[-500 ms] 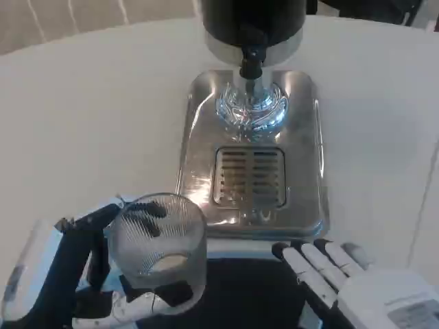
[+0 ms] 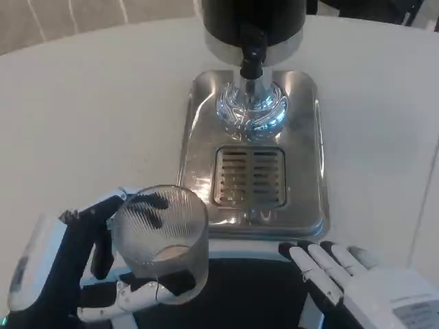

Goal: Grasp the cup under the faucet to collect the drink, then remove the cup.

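While your left hand (image 2: 82,274) gripped the ribbed cup (image 2: 161,236) short of the faucet (image 2: 252,58), your right hand (image 2: 343,274) lay open, holding nothing, near the drip tray (image 2: 309,178)

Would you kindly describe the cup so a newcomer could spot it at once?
Start at the steel drip tray under the black dispenser. Off its near left corner, the left hand holds the cup: a clear ribbed glass, the sole see-through thing here.

White worktop (image 2: 96,110) spanning the frame. At centre, a polished steel drip tray (image 2: 312,178) with a slotted grille (image 2: 248,177). At lower centre, a dark panel (image 2: 240,288), possibly a mat; its nature is unclear.
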`<state>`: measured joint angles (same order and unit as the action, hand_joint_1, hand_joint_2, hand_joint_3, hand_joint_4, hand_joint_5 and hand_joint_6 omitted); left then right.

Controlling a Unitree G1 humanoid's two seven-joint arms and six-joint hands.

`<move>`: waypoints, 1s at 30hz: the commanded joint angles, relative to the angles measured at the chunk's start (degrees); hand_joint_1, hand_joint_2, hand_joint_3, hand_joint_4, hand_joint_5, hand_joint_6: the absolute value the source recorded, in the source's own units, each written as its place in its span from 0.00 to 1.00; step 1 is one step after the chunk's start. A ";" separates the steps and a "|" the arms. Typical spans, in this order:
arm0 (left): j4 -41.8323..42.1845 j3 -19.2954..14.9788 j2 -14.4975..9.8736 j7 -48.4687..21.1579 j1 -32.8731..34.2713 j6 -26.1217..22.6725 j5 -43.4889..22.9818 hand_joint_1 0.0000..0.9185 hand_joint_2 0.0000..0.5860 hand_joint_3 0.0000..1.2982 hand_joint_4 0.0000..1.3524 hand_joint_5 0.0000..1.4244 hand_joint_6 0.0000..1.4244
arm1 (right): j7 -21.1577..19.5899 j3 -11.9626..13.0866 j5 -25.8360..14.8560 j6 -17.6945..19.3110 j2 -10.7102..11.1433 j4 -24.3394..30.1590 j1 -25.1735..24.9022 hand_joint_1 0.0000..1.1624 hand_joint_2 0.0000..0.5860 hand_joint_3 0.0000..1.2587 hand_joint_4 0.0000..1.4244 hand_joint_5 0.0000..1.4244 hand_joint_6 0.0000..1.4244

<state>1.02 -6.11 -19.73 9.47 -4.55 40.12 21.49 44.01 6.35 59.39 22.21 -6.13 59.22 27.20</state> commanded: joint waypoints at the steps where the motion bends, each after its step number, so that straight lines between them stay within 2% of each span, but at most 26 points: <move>1: -0.31 -0.19 0.57 0.61 0.48 0.38 0.53 0.66 0.01 0.74 0.86 0.98 0.94 | 0.78 0.06 0.34 -1.32 -2.34 0.78 -1.51 0.25 0.87 0.00 0.00 0.00 0.00; 13: -1.69 0.01 0.80 0.33 1.50 0.23 0.80 0.66 0.00 0.74 0.86 0.98 0.94 | 0.78 0.38 0.30 -2.62 -1.78 0.78 -2.02 0.24 0.88 0.00 0.00 0.00 0.00; 18: -4.61 0.88 1.31 0.94 3.93 -0.07 1.68 0.66 0.00 0.74 0.86 0.98 0.94 | 0.68 0.61 0.28 -2.76 -1.94 0.78 -2.12 0.24 0.88 0.00 0.00 0.00 0.00; 25: -13.35 1.99 3.75 5.39 12.62 -1.29 4.68 0.66 0.00 0.73 0.86 0.98 0.94 | 1.36 1.64 -0.44 -2.84 -1.65 0.78 -2.30 0.23 0.88 0.00 0.00 0.00 0.00; 30: -20.51 3.67 4.18 9.05 19.31 -0.83 6.74 0.66 0.00 0.73 0.86 0.98 0.94 | 2.22 3.50 -1.40 -3.18 -1.23 0.78 -3.06 0.23 0.88 0.00 0.00 0.00 0.00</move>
<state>-16.59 -3.21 -15.82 15.79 11.87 38.58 27.63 45.27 8.77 59.13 19.31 -5.37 59.23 25.75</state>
